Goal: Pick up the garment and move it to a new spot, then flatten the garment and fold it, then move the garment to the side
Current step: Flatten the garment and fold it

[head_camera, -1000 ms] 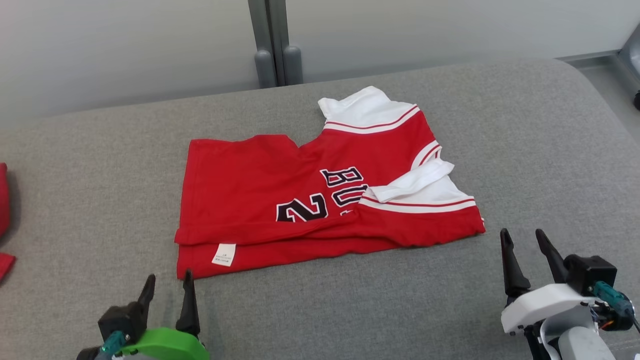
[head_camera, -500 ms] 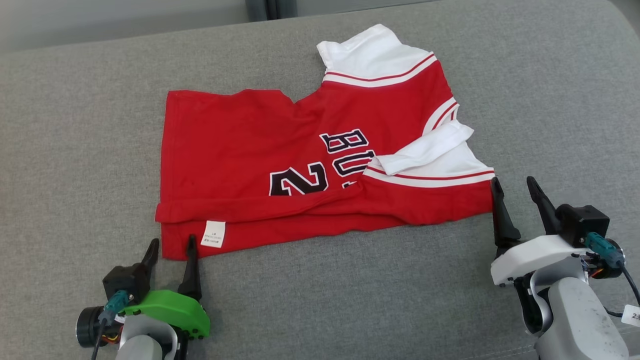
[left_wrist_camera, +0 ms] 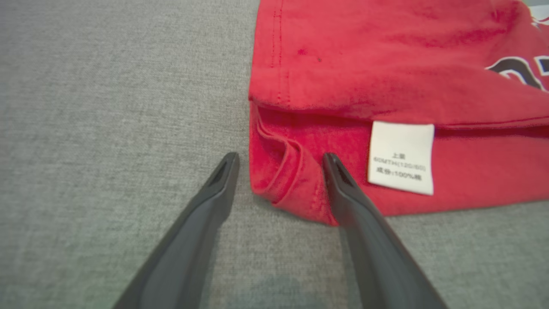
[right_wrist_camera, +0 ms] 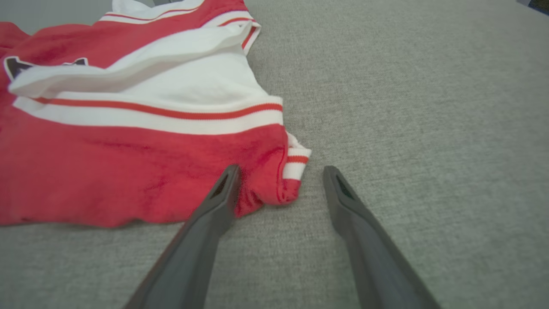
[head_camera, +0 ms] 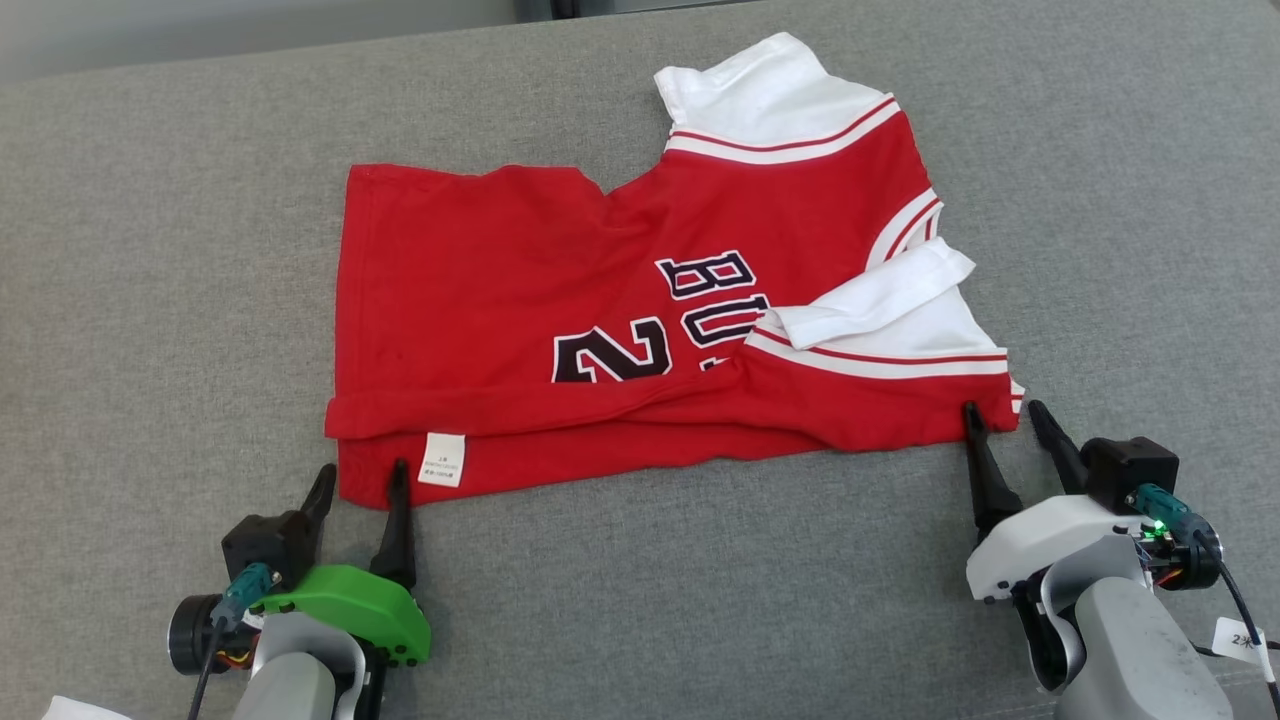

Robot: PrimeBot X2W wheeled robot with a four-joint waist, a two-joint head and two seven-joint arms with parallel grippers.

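A: Biggest thing first, go.
B: Grey upholstered surface (head_camera: 150, 300) is running under everything.
A: Where is the garment sitting?
B: Red-and-white garment (head_camera: 500, 280) is lying around the middle of it, folded over on itself. The white sleeves are lying toward the right and black lettering is facing up.
A: Left gripper?
B: Left gripper (head_camera: 362, 470) is standing wide open at the near left corner, its 2 fingers straddling the hem corner. 1 finger is lying over the red fabric, the other is sitting over grey just beside the edge. It is gripping nothing.
A: Right gripper?
B: Right gripper (head_camera: 1002, 408) is gaping fully too, bracketing the near right corner with the striped cuff between its fingers. It is not pinching it.
A: Small stuff?
B: White label (head_camera: 444, 459) is hanging off the folded edge, just right of the left gripper.
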